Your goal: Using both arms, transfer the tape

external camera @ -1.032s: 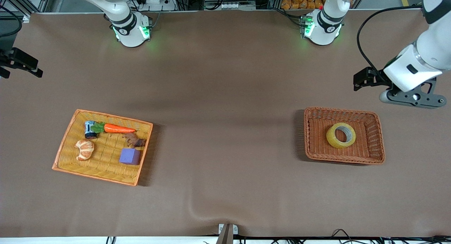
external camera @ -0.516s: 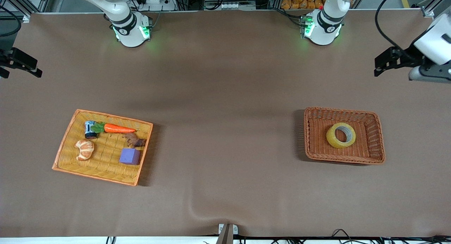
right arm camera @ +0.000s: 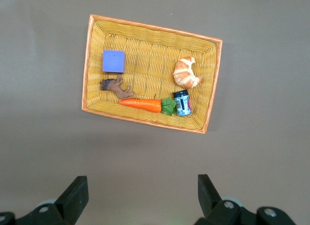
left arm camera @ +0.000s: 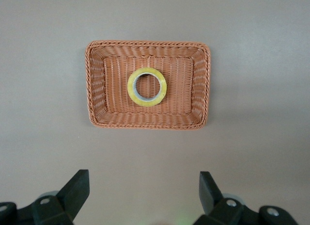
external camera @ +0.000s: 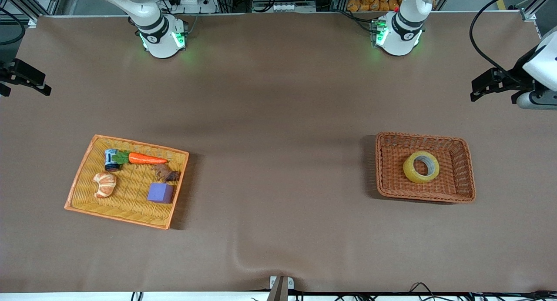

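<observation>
The tape (external camera: 421, 166), a yellowish ring with a grey-white core, lies flat in the brown wicker basket (external camera: 461, 192) at the left arm's end of the table. It also shows in the left wrist view (left arm camera: 147, 87), in the basket (left arm camera: 96, 89). My left gripper (external camera: 483, 85) hangs high over the table's end, up and aside from the basket, open and empty (left arm camera: 144, 184). My right gripper (external camera: 41, 83) hangs high over the right arm's end of the table, open and empty (right arm camera: 143, 184).
A yellow wicker tray (external camera: 78, 192) at the right arm's end holds a carrot (external camera: 145, 158), a croissant (external camera: 104, 184), a purple cube (external camera: 160, 192), a small can (external camera: 111, 159) and a brown piece (external camera: 166, 174). Brown cloth covers the table between tray and basket.
My left gripper has drawn away from the basket toward the table's end and edge of the view. The tape lies still. The right arm has barely moved.
</observation>
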